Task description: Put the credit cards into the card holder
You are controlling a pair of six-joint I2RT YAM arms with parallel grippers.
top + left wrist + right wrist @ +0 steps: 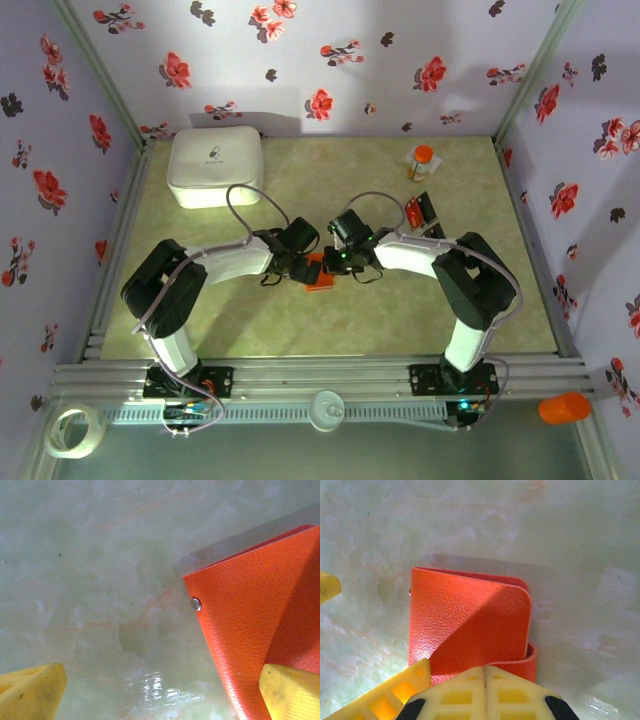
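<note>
Card holder (470, 625) lies touching the closed right tool (485, 672).

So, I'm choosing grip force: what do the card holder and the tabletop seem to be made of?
The card holder looks like orange pebbled leather or faux leather, matte; fine grain shows, with a small metal stud. The tabletop looks like glossy marble-patterned laminate or vinyl; it mirrors light.
</note>
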